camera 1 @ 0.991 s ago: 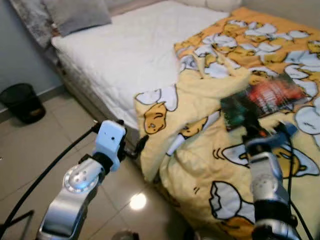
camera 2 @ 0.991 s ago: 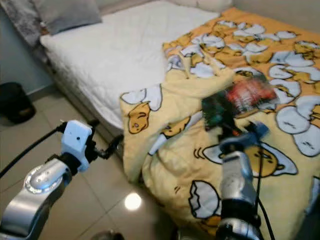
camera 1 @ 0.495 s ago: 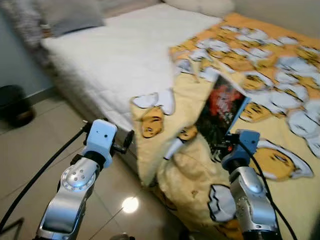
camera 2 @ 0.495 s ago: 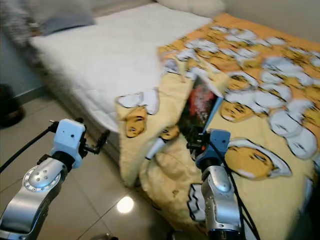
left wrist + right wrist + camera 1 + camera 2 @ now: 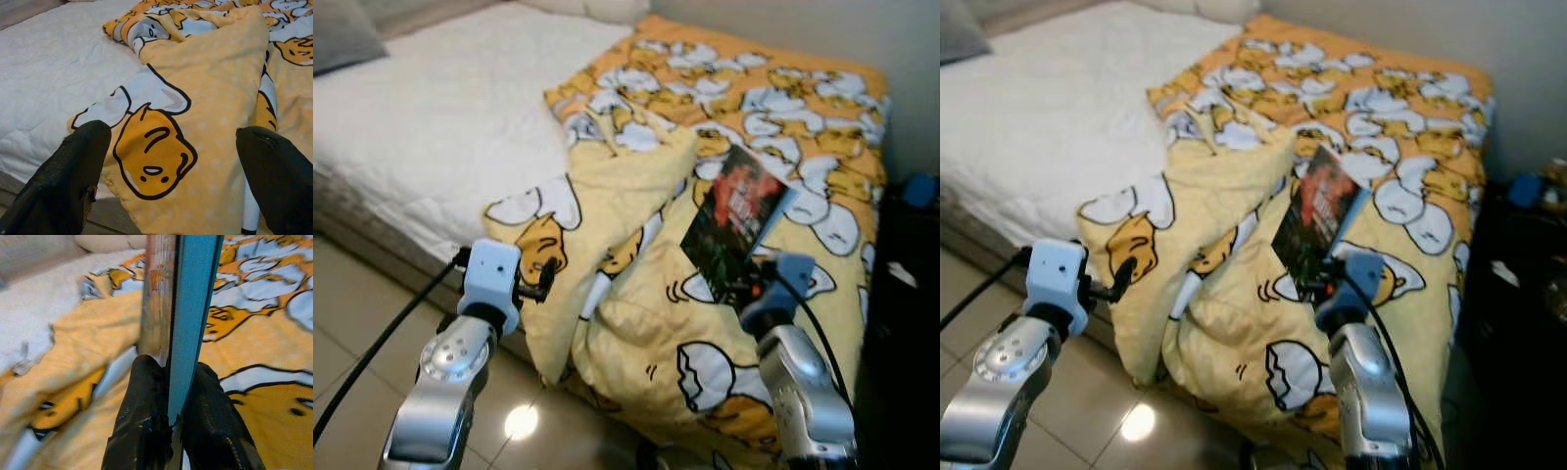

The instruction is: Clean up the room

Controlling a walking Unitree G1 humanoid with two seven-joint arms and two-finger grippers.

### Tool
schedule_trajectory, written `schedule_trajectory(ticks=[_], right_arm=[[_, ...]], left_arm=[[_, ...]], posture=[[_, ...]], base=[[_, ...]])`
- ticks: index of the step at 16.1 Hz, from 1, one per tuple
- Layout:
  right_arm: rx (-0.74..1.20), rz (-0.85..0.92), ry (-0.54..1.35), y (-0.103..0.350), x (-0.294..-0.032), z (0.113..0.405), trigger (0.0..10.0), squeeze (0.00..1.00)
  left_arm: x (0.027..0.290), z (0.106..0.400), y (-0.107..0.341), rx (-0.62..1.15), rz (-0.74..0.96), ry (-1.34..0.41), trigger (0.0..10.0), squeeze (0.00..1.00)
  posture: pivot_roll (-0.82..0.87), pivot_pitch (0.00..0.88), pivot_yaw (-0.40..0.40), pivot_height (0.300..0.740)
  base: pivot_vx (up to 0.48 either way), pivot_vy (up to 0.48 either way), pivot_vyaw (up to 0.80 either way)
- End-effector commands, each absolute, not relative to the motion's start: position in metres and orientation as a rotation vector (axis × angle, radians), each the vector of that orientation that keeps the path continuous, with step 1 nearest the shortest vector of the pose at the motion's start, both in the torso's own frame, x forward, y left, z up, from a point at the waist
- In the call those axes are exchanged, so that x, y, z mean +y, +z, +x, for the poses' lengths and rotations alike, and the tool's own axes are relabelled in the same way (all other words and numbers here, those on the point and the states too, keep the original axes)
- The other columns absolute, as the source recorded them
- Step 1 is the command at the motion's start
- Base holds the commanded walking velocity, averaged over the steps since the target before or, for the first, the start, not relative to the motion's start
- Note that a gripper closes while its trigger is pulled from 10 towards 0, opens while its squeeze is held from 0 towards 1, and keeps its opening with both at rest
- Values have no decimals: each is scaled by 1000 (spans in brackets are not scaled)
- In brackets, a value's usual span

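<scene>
In the left eye view, one book (image 5: pixel 740 224) with a dark and red cover is held up over the yellow cartoon-print blanket (image 5: pixel 636 284), its lower edge hidden in the right gripper (image 5: pixel 740 291), whose fingertips cannot be made out behind the blue wrist housing. One white mattress (image 5: pixel 431 117) is cut off at the left edge, and a dark piece of furniture (image 5: pixel 906 294) beside the bed is cut off at the right edge, its details too dim to tell. The left gripper (image 5: pixel 546 274) is held out level beside the hanging blanket fold, above the tiled floor (image 5: pixel 352 323). In the right eye view the same scene is shown, with the book (image 5: pixel 1317 220) tilted above the bunched blanket. In the left wrist view, two black fingers (image 5: pixel 63 181) are seen spread wide apart with nothing between them, and the blanket's egg print lies beyond. In the right wrist view, the book (image 5: pixel 178 308) is seen edge-on, its blue cover and pages clamped between the two closed fingers (image 5: pixel 142 426); the background is blurred.
</scene>
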State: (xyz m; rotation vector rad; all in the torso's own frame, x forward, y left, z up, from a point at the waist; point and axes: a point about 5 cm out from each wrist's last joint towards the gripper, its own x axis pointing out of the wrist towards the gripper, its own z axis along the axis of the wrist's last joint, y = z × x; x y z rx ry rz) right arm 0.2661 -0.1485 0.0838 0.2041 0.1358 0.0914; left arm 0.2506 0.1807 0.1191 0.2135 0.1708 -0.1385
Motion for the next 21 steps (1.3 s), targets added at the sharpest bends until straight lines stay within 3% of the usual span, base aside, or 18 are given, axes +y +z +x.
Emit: schedule_trajectory(ticks=[1, 2, 7, 13, 21], right_arm=[[84, 112, 57, 94, -153, 273, 10000, 0], [64, 47, 45, 97, -156, 276, 10000, 0], [70, 160, 0, 98, -161, 278, 10000, 0], [109, 164, 28, 90, -150, 279, 10000, 0], [131, 195, 76, 87, -140, 282, 10000, 0]], left_arm=[[180, 256, 126, 152, 170, -130, 10000, 86], [181, 258, 126, 156, 158, -116, 10000, 0], [189, 262, 126, 136, 240, -24, 10000, 0], [187, 265, 128, 132, 316, -75, 10000, 0], [193, 270, 133, 116, 320, -47, 10000, 0]], posture=[[-37, 0, -40, 740], [-44, 0, -40, 740], [-48, 0, -47, 740], [-42, 0, -41, 740], [-39, 0, -35, 740]], base=[[0, 0, -800], [0, 0, -800], [0, 0, -794], [0, 0, -765], [0, 452, -772]])
